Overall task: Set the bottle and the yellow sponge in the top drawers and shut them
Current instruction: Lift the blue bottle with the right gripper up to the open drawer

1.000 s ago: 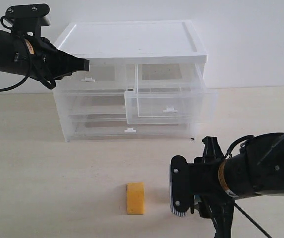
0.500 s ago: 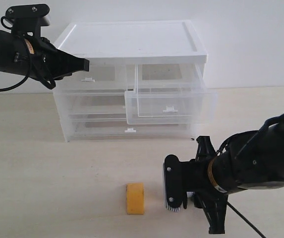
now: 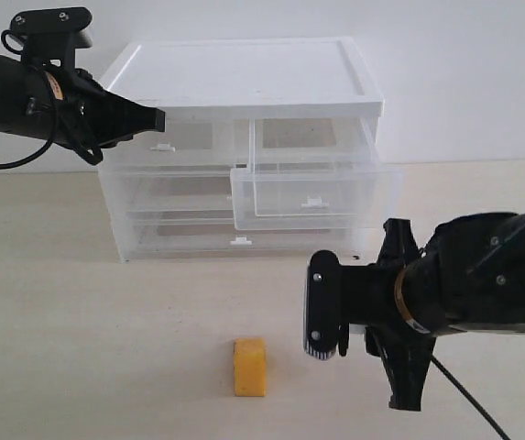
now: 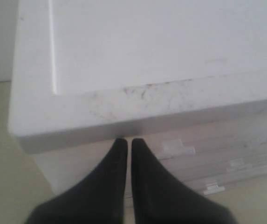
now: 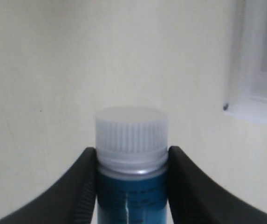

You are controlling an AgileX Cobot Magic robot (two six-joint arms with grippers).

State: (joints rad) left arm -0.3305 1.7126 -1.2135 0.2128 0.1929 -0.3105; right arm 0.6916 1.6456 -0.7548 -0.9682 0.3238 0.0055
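The bottle has a teal-blue body and a white ribbed cap, and my right gripper is shut on it just below the cap. In the exterior view that gripper hangs above the table at the front right, with the bottle mostly hidden behind the near finger. The yellow sponge lies on the table to its left. Of the top drawers, the right one is pulled out and the left one is pushed in. My left gripper is shut with nothing in it, tips at the left drawer's front, beside its handle.
The white-topped chest stands at the back of the pale table, with two full-width drawers below. A cable trails from the right arm. A corner of the chest shows in the right wrist view.
The right gripper's jaws have closed on the bottle and lifted it up off the table, a little toward the chest. The left arm and the sponge have not moved.
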